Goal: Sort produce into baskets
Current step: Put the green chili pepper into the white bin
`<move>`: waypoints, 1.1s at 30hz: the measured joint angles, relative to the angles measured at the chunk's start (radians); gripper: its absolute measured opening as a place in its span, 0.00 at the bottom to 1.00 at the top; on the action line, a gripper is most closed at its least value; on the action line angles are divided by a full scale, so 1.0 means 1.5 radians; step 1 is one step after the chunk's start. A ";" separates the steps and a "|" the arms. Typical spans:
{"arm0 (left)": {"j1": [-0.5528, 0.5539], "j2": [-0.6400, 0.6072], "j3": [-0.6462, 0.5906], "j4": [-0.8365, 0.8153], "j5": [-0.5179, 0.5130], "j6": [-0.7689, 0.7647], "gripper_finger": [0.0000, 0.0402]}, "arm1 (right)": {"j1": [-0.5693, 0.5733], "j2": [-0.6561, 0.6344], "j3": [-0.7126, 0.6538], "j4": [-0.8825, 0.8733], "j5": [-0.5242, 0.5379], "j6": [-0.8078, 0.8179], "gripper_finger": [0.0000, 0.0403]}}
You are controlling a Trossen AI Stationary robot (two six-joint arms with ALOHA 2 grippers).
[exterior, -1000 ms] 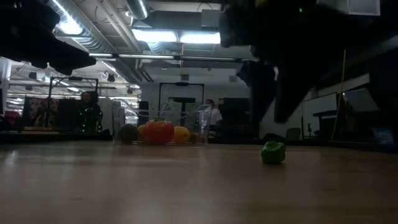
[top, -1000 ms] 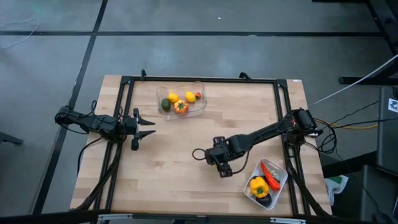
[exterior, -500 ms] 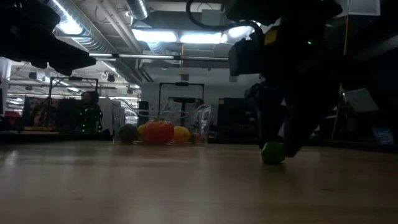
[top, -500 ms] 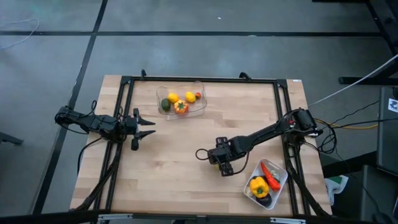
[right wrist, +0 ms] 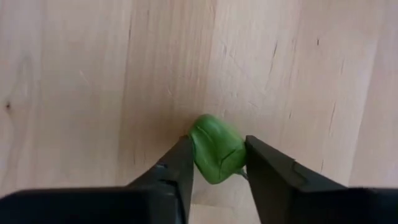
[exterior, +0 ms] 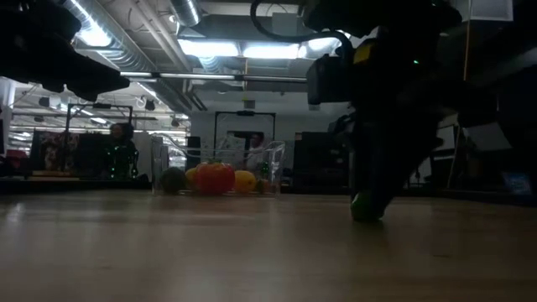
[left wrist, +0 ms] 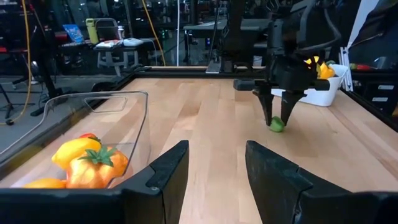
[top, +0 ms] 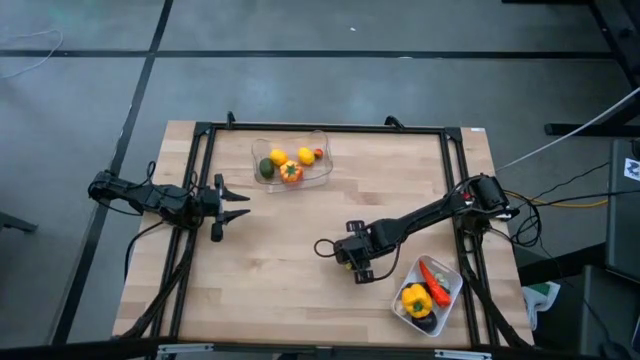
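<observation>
Left gripper [top: 238,206] hovering over the table's [top: 300,280] left side, fingers parted a little, nothing between them. Farther right, at the far edge: clear tub [top: 292,160] with yellow lemons [top: 279,156], a green piece [top: 266,167] and an orange tomato [top: 291,172]. Right of centre: right gripper [right wrist: 217,163] down at the tabletop, fingers pinching a small green piece [right wrist: 216,149] resting on the wood. Near right corner: white tray [top: 449,297] holding a yellow pepper [top: 416,299] and a red carrot-like piece [top: 436,281]

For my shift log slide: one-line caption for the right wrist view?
Right gripper closed around a small green toy vegetable resting on the light wooden table.
</observation>
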 joint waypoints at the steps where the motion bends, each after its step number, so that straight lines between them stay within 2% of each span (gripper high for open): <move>1: 0.000 0.000 0.000 0.000 0.000 -0.003 0.39 | 0.000 0.000 0.000 0.000 0.000 0.000 0.30; 5: 0.000 0.000 0.000 0.000 0.000 0.005 0.39 | 0.000 0.000 0.001 -0.001 0.000 0.001 0.25; 14: 0.000 0.000 0.000 0.000 0.000 0.007 0.39 | 0.000 -0.017 0.015 -0.035 -0.014 0.002 0.27; 26: 0.000 0.000 0.000 0.000 0.000 0.005 0.39 | 0.010 -0.019 0.206 -0.368 -0.048 -0.019 0.27; 33: 0.000 0.000 0.000 0.000 0.000 0.004 0.39 | 0.076 -0.044 0.214 -0.442 -0.048 -0.031 0.27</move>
